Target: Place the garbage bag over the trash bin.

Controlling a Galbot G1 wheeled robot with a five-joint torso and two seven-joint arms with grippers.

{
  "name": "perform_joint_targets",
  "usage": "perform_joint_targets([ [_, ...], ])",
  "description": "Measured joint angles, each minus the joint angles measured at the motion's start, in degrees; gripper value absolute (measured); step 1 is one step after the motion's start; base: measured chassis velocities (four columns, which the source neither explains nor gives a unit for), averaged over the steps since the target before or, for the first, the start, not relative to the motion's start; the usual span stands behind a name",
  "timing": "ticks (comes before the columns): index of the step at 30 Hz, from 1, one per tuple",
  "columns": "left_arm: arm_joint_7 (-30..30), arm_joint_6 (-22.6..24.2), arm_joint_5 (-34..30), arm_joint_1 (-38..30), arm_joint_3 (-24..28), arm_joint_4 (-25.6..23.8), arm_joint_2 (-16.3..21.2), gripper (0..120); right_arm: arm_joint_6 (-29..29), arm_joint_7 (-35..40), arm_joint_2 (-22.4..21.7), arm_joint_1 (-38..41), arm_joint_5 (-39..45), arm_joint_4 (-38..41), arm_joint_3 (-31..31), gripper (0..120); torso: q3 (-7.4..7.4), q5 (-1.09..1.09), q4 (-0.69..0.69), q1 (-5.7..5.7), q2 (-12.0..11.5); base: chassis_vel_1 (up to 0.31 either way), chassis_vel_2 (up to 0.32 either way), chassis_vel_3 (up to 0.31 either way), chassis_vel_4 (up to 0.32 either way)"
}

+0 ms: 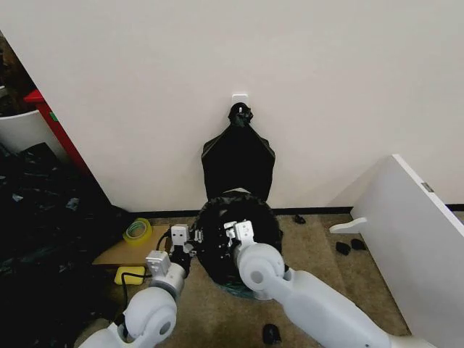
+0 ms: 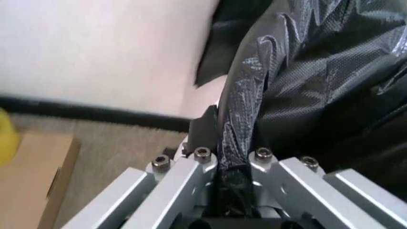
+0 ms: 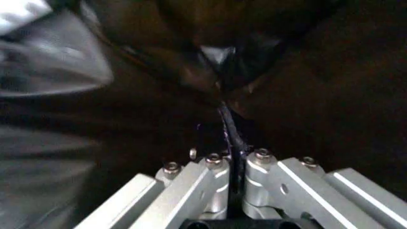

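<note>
The glossy black garbage bag (image 1: 239, 226) is spread open, with a round mouth, on the floor by the wall. The trash bin is hidden under it. My left gripper (image 1: 191, 241) is at the bag's left edge. In the left wrist view this gripper (image 2: 228, 164) is shut on a wrinkled fold of the bag (image 2: 279, 71). My right gripper (image 1: 232, 233) reaches into the bag's open mouth. The right wrist view shows that gripper (image 3: 234, 160) shut on a thin ridge of the bag's plastic (image 3: 226, 119).
A fan-shaped bunch of black bags (image 1: 238, 161) hangs on the wall above. A heap of black sheeting (image 1: 36, 239) fills the left. Flat cardboard (image 1: 119, 254), a yellow tape roll (image 1: 136, 230) and a white board (image 1: 420, 239) lie nearby. Small black bits (image 1: 343, 247) dot the carpet.
</note>
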Motion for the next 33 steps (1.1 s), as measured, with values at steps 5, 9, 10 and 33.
perform_joint_targets([
  [5,-3.3,2.8,-8.0,-1.9,-0.8,1.9,-1.1,1,0.1,-11.9,-4.0,-5.8,-2.7,8.5,6.2,5,0.00,0.01,-0.01,0.00,0.0,0.000,0.000,0.000,0.000],
  [9,-5.8,4.6,-12.3,-2.9,-0.8,2.8,-2.6,1,2.6,-18.9,-6.5,-9.8,-8.5,13.4,9.2,18,-0.01,-0.01,-0.03,0.00,0.0,0.000,0.000,0.000,0.000],
  [10,-7.1,5.4,-13.9,-2.8,-1.1,2.9,-3.4,1,4.4,-20.6,-6.8,-11.0,-11.3,14.3,9.8,25,0.00,0.00,-0.03,0.00,0.0,0.000,0.000,0.000,0.000],
  [33,-12.3,6.2,-23.2,-4.0,-3.6,4.9,-4.9,1,11.2,-29.4,-3.0,-45.8,-8.6,20.5,38.7,100,-0.01,-0.01,-0.02,0.00,0.0,0.000,0.000,0.000,0.000],
])
